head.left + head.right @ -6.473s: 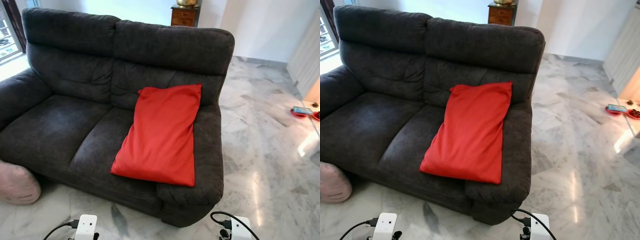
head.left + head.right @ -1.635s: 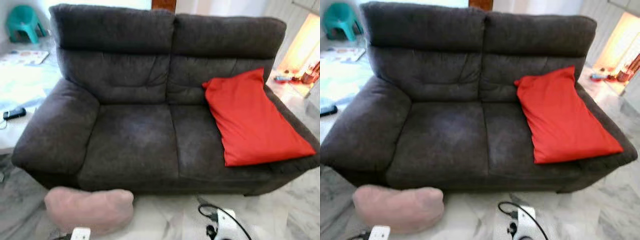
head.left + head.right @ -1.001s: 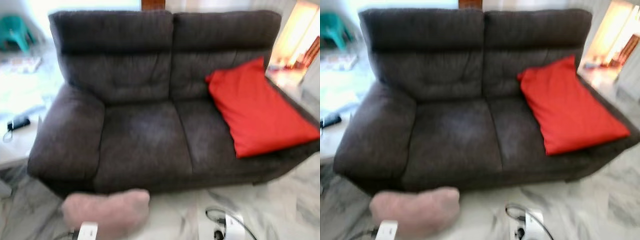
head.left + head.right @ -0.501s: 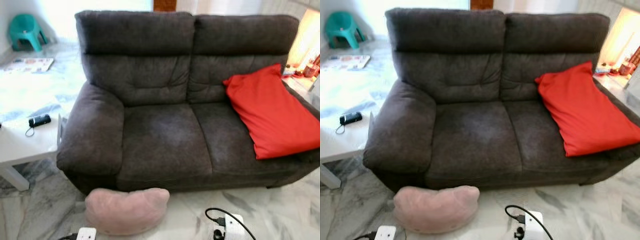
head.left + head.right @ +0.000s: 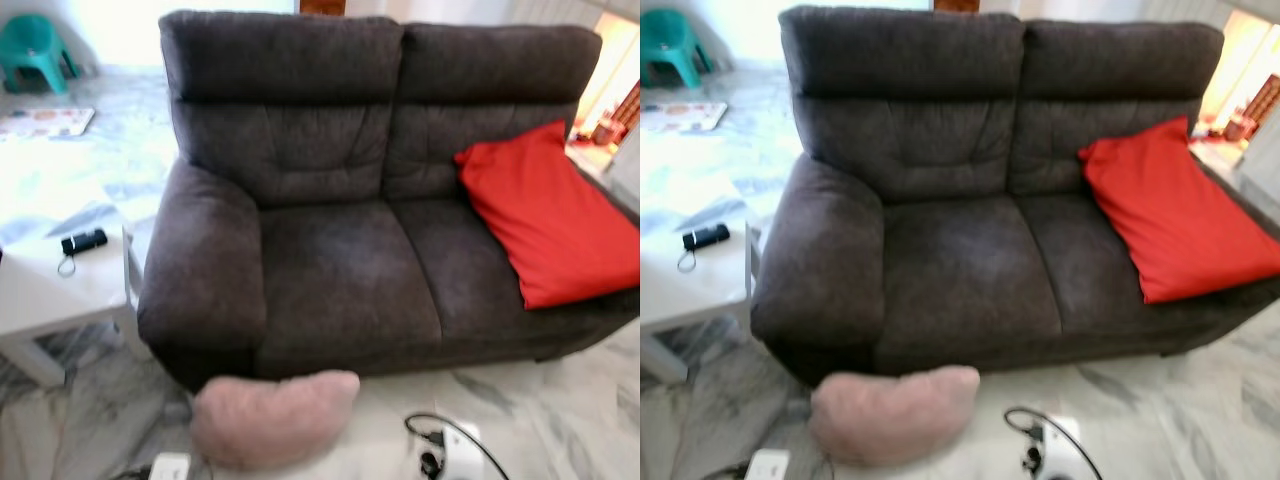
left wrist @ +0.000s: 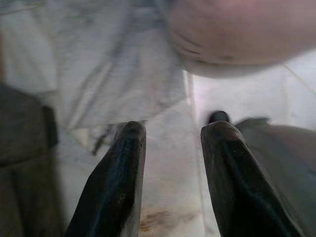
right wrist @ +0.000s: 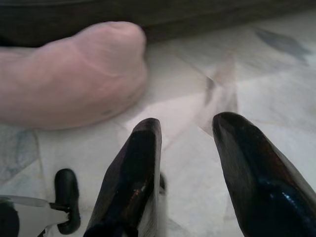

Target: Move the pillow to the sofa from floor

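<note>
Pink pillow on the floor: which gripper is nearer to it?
Roughly level. The pink pillow lies ahead between them: left gripper at its left end, right gripper at its right.

No readable text, labels, brand names, numbers or signs appear anywhere. The flat printed sheet (image 5: pixel 678 116) lying on the floor beyond the sofa (image 5: pixel 330 200), off its left arm, shows coloured patches, but they are too blurred to read as words or figures.
</note>
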Available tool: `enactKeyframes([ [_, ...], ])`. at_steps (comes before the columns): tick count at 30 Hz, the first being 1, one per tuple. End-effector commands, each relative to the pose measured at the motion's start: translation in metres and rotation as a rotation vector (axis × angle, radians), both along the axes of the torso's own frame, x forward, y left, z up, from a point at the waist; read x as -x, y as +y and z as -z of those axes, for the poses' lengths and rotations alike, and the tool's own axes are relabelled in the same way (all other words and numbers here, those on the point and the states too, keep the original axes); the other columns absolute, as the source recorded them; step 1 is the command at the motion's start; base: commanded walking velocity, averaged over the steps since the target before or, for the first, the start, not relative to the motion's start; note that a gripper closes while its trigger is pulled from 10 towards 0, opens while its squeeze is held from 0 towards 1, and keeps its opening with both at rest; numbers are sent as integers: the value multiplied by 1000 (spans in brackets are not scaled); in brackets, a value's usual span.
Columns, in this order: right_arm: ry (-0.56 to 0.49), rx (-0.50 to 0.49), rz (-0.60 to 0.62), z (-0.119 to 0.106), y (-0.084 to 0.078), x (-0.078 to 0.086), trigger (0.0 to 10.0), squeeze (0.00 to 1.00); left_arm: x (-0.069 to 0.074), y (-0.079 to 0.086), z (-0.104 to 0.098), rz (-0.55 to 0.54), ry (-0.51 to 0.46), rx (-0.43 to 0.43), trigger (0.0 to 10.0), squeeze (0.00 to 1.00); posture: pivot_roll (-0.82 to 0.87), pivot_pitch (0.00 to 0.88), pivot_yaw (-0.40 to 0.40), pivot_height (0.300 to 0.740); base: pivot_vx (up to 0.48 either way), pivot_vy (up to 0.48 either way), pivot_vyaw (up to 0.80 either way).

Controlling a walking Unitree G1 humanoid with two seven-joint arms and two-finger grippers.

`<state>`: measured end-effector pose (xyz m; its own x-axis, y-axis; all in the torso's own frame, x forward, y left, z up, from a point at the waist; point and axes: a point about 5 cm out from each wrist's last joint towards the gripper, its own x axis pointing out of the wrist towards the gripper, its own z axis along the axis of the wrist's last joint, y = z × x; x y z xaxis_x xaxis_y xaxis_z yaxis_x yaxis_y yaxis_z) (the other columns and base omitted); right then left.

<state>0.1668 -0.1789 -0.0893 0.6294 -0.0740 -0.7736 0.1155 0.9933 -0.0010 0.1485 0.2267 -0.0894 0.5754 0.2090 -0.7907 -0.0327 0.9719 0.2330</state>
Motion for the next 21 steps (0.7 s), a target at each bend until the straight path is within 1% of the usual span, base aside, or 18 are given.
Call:
enactKeyframes([
  [1,-8,14,11,-1,-7,0,10000,0,8,-6,5,6,35,11,10000,0,4,0,-46,740,0,0,800],
  [6,-11,13,10,-1,-7,0,10000,0,11,-3,5,6,41,9,10000,0,4,0,-44,740,0,0,666],
  [8,-13,-1,25,-1,-7,-1,10000,0,15,-1,6,4,48,8,10000,0,4,0,-44,740,0,0,0],
  [9,-12,1,29,-2,-8,-1,10000,0,20,0,7,2,56,8,10000,0,1,0,-43,740,0,0,0],
  [10,-12,1,29,-2,-8,-1,10000,0,20,0,7,2,56,8,10000,0,1,0,-43,740,0,0,0],
  [11,-11,7,27,-2,-9,-2,10000,0,24,1,8,1,62,8,10000,0,-1,0,-42,740,0,0,0],
  [13,-9,11,28,-2,-11,-2,10000,0,29,-1,10,5,65,13,10000,0,-1,0,-43,740,0,0,0],
  [17,-8,16,40,-2,-14,-2,10000,0,28,-6,10,11,61,26,10000,0,-2,0,-44,740,0,0,0],
  [21,-11,20,45,-3,-16,-2,10000,0,34,-11,13,10,76,36,10000,0,-4,0,-46,740,0,0,0],
])
